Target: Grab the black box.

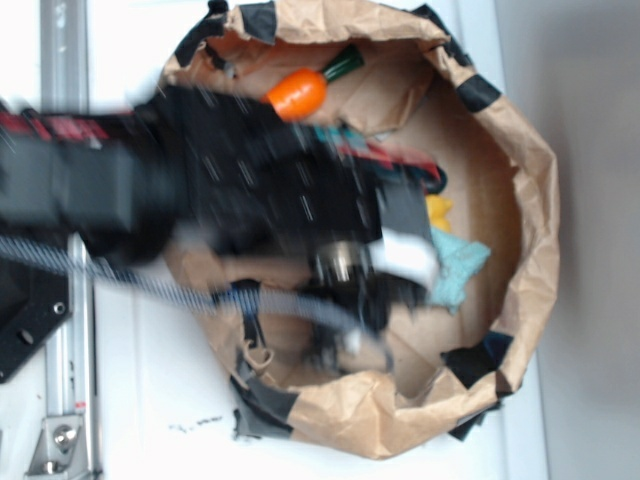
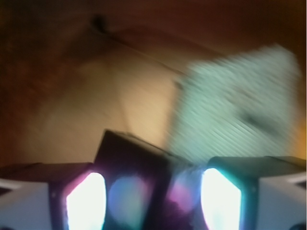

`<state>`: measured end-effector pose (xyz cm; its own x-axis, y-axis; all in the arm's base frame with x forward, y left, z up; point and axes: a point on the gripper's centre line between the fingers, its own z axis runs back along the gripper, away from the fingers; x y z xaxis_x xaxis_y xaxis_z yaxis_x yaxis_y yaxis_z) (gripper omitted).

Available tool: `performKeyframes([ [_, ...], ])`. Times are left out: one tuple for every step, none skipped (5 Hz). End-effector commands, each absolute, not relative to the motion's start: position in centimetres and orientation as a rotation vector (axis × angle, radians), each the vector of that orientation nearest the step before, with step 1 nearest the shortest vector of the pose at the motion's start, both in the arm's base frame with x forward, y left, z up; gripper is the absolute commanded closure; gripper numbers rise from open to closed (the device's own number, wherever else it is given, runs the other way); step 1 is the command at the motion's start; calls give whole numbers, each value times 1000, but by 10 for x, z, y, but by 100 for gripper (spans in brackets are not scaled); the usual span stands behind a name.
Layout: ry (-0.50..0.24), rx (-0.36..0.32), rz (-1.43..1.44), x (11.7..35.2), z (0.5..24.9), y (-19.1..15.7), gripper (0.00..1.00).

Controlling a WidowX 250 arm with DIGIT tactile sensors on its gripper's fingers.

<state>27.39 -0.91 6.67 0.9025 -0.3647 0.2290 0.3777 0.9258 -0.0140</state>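
End effector (image 2: 153, 196): seen in the wrist view with its two fingers set apart and a dark box between them; whether the pads are pressed on the box or only stand beside it cannot be told through the blur and glare.
Black box (image 2: 132, 163): found between the fingers at the bottom of the wrist view, resting on the brown paper floor of the bag; in the exterior view it is hidden under the arm.
Look of the box: a dark, straight-edged block with one sharp corner turned up and away from the camera; the faces appear plain and matt, and no markings can be made out.
Step in hand: judged to be the closing on the box, or the last settling around it.
How it is done well: the box should be kept centred between the pads, its flat sides met squarely, and the closing made slowly so that the corner is not pushed aside.
Pale green cloth (image 2: 240, 105): lying just beyond the box to the right; it should be kept out of the grip.
Paper bag (image 1: 530, 180): its rolled rim surrounds the work; an orange carrot toy (image 1: 300, 92) lies at the far side, well apart.
Surface (image 1: 140, 400): white, carrying the bag.
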Motion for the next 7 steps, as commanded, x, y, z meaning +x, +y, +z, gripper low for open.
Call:
performKeyframes([
  [-286, -155, -354, 289, 103, -14, 100],
  [-263, -189, -354, 294, 108, -27, 0],
  [-173, -136, -175, 285, 103, -34, 0],
  [-135, -118, -59, 265, 105, -30, 0],
  [-94, -104, 64, 253, 100, -34, 0],
  [-72, -71, 86, 252, 87, -29, 0],
  [-96, -122, 66, 264, 70, -32, 0],
])
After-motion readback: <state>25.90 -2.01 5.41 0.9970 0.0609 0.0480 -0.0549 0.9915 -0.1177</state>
